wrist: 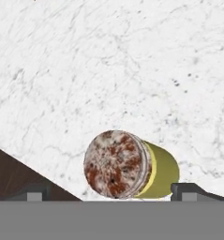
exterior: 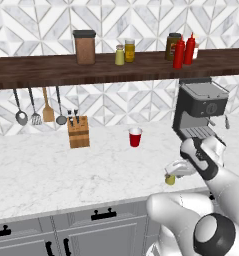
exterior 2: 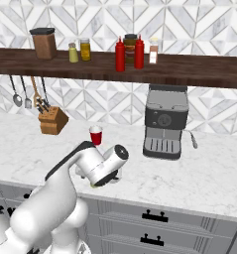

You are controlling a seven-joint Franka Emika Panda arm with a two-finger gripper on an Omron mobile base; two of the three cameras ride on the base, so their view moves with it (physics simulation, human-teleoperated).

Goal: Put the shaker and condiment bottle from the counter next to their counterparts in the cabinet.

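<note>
A small yellow-green shaker (wrist: 162,169) with a mottled grey-brown cap sits on the white marble counter (exterior: 66,170), near its front edge. My gripper (wrist: 111,193) hangs just above it, open, one fingertip (wrist: 34,195) on each side of it and neither touching. From the left base camera, most of the shaker (exterior: 170,179) is in plain view. On the dark wooden cabinet shelf (exterior: 51,70) a matching shaker (exterior: 119,55) stands beside an orange jar. Two red condiment bottles (exterior: 179,53) (exterior: 190,49) stand side by side further right on the shelf.
A black coffee machine (exterior: 198,107) stands at the back right of the counter. A red cup (exterior: 135,137) and a knife block (exterior: 78,132) sit near the wall, with utensils (exterior: 36,107) hanging under the shelf. A brown canister (exterior: 84,47) stands on the shelf.
</note>
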